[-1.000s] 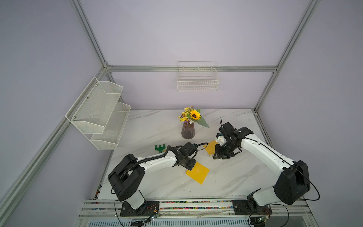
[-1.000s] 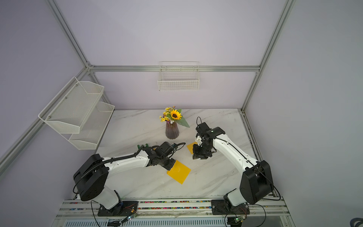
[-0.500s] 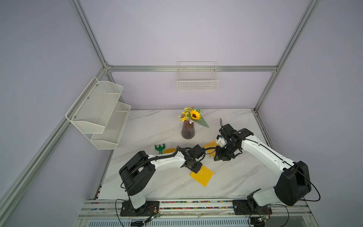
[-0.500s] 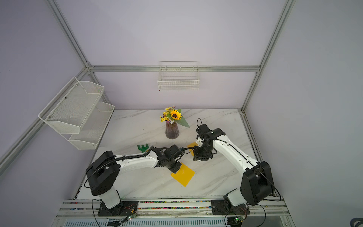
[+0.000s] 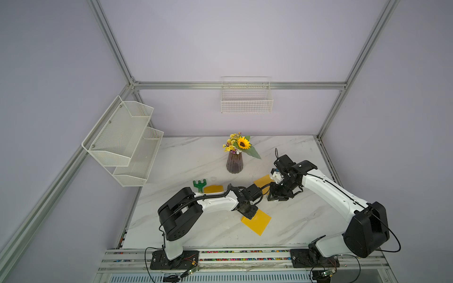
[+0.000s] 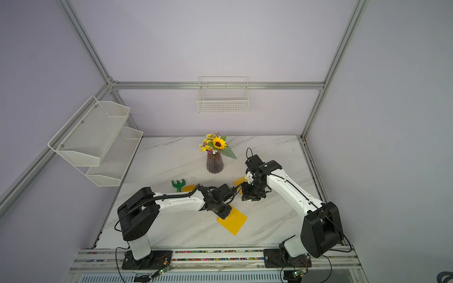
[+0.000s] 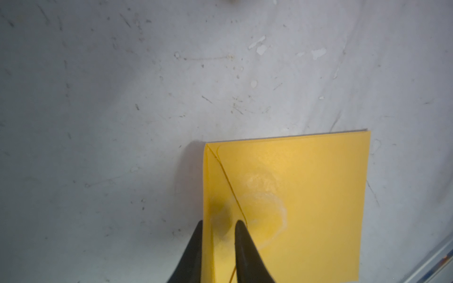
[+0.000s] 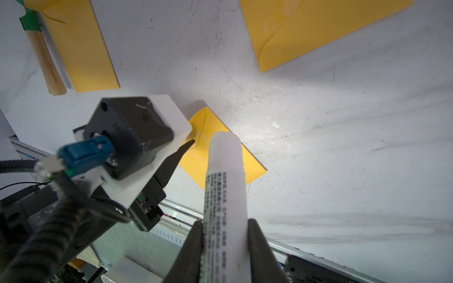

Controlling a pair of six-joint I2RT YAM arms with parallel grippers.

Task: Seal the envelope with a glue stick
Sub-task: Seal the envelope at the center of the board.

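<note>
A yellow envelope (image 5: 257,222) lies flat on the marble table near the front middle, flap folded down, with a whitish glue smear (image 7: 264,191) by the flap edge. My left gripper (image 7: 219,221) stands over the envelope's (image 7: 306,196) back-left edge with its fingers slightly apart. One fingertip is over the paper and the other just off its edge. Nothing is pinched between them. My right gripper (image 8: 225,221) is shut on the glue stick (image 8: 224,171), a white tube with grey print. It hangs above the table just behind the envelope (image 8: 253,166), beside the left wrist.
Two more yellow envelopes lie behind, one (image 5: 262,180) under the right arm and one (image 5: 213,189) next to a green toy rake (image 5: 199,185). A vase of flowers (image 5: 234,164) stands mid-table. A wire basket (image 5: 246,98) and mesh shelves (image 5: 122,144) hang on the walls.
My left gripper has slid to the right, and the envelope has shifted right and toward the front with it. Its jaws have come apart. The right arm has barely moved.
</note>
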